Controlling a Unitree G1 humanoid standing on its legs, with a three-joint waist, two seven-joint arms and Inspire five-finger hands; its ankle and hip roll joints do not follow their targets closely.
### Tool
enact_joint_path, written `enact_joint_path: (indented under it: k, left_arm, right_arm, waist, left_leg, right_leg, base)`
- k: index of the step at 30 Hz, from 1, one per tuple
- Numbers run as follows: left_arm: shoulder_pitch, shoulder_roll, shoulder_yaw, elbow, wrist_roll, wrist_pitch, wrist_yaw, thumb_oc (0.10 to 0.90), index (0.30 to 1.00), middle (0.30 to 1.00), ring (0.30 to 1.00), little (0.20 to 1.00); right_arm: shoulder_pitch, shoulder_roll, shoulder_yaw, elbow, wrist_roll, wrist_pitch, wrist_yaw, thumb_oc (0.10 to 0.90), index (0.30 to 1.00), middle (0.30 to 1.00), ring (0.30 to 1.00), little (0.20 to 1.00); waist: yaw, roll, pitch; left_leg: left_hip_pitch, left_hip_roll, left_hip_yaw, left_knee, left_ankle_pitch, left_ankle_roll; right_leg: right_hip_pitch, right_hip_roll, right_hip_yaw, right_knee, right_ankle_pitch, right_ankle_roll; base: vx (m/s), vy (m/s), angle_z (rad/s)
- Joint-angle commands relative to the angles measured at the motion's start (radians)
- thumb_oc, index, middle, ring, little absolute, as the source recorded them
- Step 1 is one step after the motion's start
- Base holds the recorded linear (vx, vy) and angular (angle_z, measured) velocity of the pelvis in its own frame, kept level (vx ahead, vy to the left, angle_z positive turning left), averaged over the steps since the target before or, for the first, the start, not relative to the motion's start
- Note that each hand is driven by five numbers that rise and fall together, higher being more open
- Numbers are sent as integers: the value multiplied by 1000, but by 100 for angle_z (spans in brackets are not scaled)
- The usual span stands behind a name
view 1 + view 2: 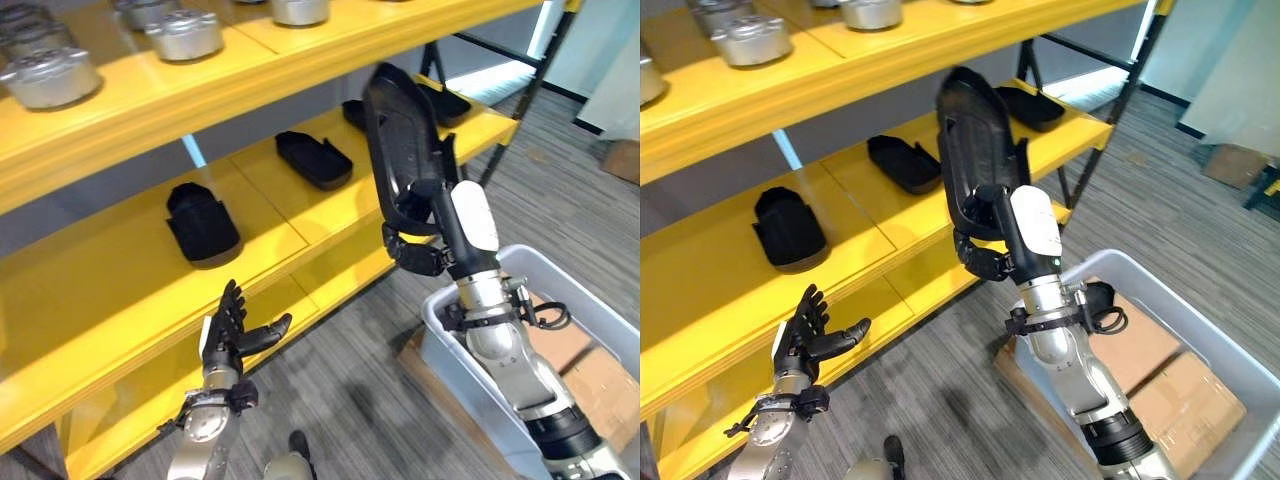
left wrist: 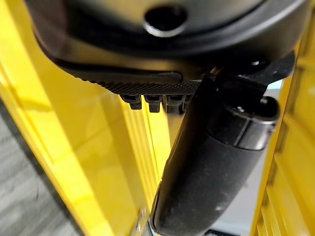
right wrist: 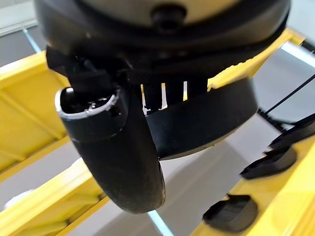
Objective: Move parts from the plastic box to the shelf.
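The yellow shelf (image 1: pixel 130 270) runs across the scene in tiers, slanting from near left to far right. Its middle board carries four black parts set well apart: one (image 1: pixel 202 223) to the left, one (image 1: pixel 313 159) further along, and two (image 1: pixel 1030 106) near the far end by the dark upright. Between the first two lies a bare stretch of yellow board, and more bare board spreads along the front edge ahead of them. The top tier holds silver round parts (image 1: pixel 185 33) close to its front lip.

At lower right the plastic box (image 1: pixel 585 300), pale grey, stands on the floor just beside the shelf's lower edge, with brown cartons (image 1: pixel 1185 400) inside it.

The right hand (image 1: pixel 425 225) is raised above the box's near rim, clenched around the lower end of a long black part (image 1: pixel 400 130) that stands nearly upright, its top reaching well above the middle board's front edge. In the right wrist view the fingers (image 3: pixel 167 91) seem to wrap the part's rim, though the view is very close.

The left hand (image 1: pixel 232 330) hovers low, in front of the bottom board's edge, released, fingers spread and thumb out, holding nothing.
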State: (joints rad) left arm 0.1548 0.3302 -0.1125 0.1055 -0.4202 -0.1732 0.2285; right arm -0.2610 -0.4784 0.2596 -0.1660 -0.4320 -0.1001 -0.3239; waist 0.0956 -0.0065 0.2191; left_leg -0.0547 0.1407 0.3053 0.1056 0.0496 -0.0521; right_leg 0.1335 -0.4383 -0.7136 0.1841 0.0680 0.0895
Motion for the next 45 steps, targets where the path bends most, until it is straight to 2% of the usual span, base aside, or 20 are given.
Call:
enact_joint_path:
  k: [1, 9, 12, 18, 24, 27, 31, 34, 35, 36, 37, 38, 39, 40, 41, 42, 44, 45]
  left_arm:
    - [-39, 8, 11, -122, 49, -89, -18, 900, 1000, 1000, 1000, 1000]
    - [-16, 8, 39, -140, 53, -82, -11, 900, 1000, 1000, 1000, 1000]
    - [-10, 8, 46, -142, 51, -79, -8, 900, 1000, 1000, 1000, 1000]
    - [20, 12, 74, -150, 57, -77, -2, 900, 1000, 1000, 1000, 1000]
    - [26, 14, 90, -157, 64, -77, 5, 900, 1000, 1000, 1000, 1000]
    - [32, 22, 98, -159, 70, -79, 9, 900, 1000, 1000, 1000, 1000]
    - [26, 29, 95, -155, 75, -83, 10, 900, 1000, 1000, 1000, 1000]
    - [2, 43, 84, -145, 79, -83, 15, 900, 1000, 1000, 1000, 1000]
    - [-7, 52, 73, -139, 84, -80, 16, 900, 1000, 1000, 1000, 1000]
    - [-28, 56, 52, -123, 86, -82, 16, 900, 1000, 1000, 1000, 1000]
    - [-63, 53, 20, -81, 83, -83, 17, 900, 1000, 1000, 1000, 1000]
    - [-79, 49, -2, -71, 87, -80, 10, 900, 1000, 1000, 1000, 1000]
    - [-84, 46, -5, -68, 90, -79, 8, 900, 1000, 1000, 1000, 1000]
    - [-85, 44, -5, -70, 89, -80, 10, 900, 1000, 1000, 1000, 1000]
    - [-84, 21, 4, -64, 83, -81, 6, 900, 1000, 1000, 1000, 1000]
    - [-82, 21, 4, -65, 83, -81, 6, 900, 1000, 1000, 1000, 1000]
    - [-70, 2, 0, -70, 65, -86, -2, 900, 1000, 1000, 1000, 1000]
    - [-54, -5, 4, -75, 62, -84, -5, 900, 1000, 1000, 1000, 1000]
  right_arm:
    - [-94, -5, -59, -117, -20, -82, -32, 400, 300, 300, 300, 300]
    - [-106, 40, -10, -71, 43, -79, 22, 400, 300, 300, 300, 300]
    - [-107, 52, 4, -58, 66, -79, 32, 400, 300, 300, 300, 300]
    - [-112, 87, 44, -26, 100, -77, 58, 400, 300, 300, 300, 300]
    - [-142, 89, 64, -14, 79, -72, 61, 400, 300, 300, 300, 300]
    - [-183, 83, 82, -22, 42, -68, 64, 400, 300, 300, 300, 300]
    - [-212, 76, 95, -21, 7, -63, 60, 400, 300, 300, 300, 300]
    - [-238, 68, 98, -24, -28, -58, 55, 400, 300, 300, 300, 300]
    - [-236, 62, 94, -29, -36, -59, 51, 400, 300, 300, 300, 300]
    - [-229, 56, 85, -40, -44, -57, 52, 400, 300, 300, 300, 300]
    - [-201, 39, 69, -56, -45, -62, 54, 400, 300, 300, 300, 300]
    - [-201, 24, 56, -66, -53, -67, 47, 400, 300, 300, 300, 300]
    - [-214, 23, 57, -70, -54, -74, 41, 400, 300, 300, 300, 300]
    - [-233, 33, 63, -71, -50, -74, 35, 400, 300, 300, 300, 300]
    - [-260, 39, 75, -47, -52, -75, 34, 400, 300, 300, 300, 300]
    - [-259, 40, 75, -47, -51, -75, 34, 400, 300, 300, 300, 300]
    - [-269, 32, 74, -41, -36, -81, 36, 400, 300, 300, 300, 300]
    - [-267, 37, 77, -46, -27, -85, 40, 400, 300, 300, 300, 300]
  waist:
    - [-3, -21, -95]
    - [49, -71, -115]
    - [58, -81, -113]
    - [111, -100, -100]
    - [146, -118, -88]
    - [171, -129, -81]
    - [180, -133, -75]
    - [165, -123, -70]
    - [144, -116, -69]
    - [117, -108, -65]
    - [50, -74, -60]
    - [1, -50, -48]
    - [-9, -46, -37]
    - [-9, -50, -31]
    - [-25, -78, -31]
    - [-26, -79, -30]
    - [-22, -89, -47]
    - [-18, -90, -55]
  left_leg:
    - [78, 145, -3, -54, -31, -86]
    - [63, 81, -46, -89, -44, -58]
    - [55, 70, -55, -82, -51, -51]
    - [28, 36, -95, -113, -41, -36]
    - [3, 1, -129, -113, -48, -19]
    - [-12, -28, -139, -95, -71, 0]
    - [-34, -57, -146, -61, -100, 18]
    - [-41, -82, -158, -55, -112, 37]
    - [-34, -96, -167, -60, -116, 49]
    - [-31, -115, -162, -84, -91, 67]
    - [-13, -116, -215, -124, -64, 72]
    - [10, -115, -257, -149, -50, 72]
    - [21, -115, -265, -158, -46, 70]
    - [30, -116, -259, -164, -47, 68]
    - [48, -115, -260, -156, -62, 45]
    - [49, -115, -261, -154, -63, 45]
    - [47, -103, -248, -134, -71, 31]
    - [57, -95, -237, -127, -79, 27]
  right_leg:
    - [-26, -33, -43, 3, 5, 113]
    - [17, -62, -104, -8, 64, 149]
    - [21, -68, -107, -9, 79, 153]
    - [34, -66, -134, -37, 114, 161]
    - [48, -69, -156, -57, 139, 168]
    - [49, -81, -150, -67, 169, 172]
    - [45, -96, -125, -69, 195, 172]
    - [4, -95, -12, -31, 196, 172]
    - [-13, -82, 49, -7, 187, 168]
    - [-74, -58, 154, 25, 161, 138]
    - [-174, 76, 379, 49, 48, 79]
    - [-246, 197, 479, 59, -37, 44]
    - [-281, 227, 475, 53, -44, 33]
    - [-299, 220, 441, 36, -29, 37]
    - [-269, 223, 421, -117, 15, 59]
    - [-262, 223, 419, -126, 20, 60]
    - [-207, 269, 430, -190, 18, 47]
    - [-187, 268, 410, -203, 26, 50]
  base:
    - [37, 129, 38]
    - [45, 62, 28]
    - [22, 28, 17]
    - [6, 29, 25]
    - [31, 49, 32]
    - [52, 81, 23]
    - [65, 95, 10]
    - [82, 142, 18]
    - [59, 256, 32]
    - [104, 322, 44]
    - [143, 300, 52]
    - [168, 179, 79]
    - [103, 27, 121]
    - [93, -199, 86]
    - [86, -191, 14]
    - [103, -214, -19]
    - [77, -156, 78]
    - [134, -199, 54]
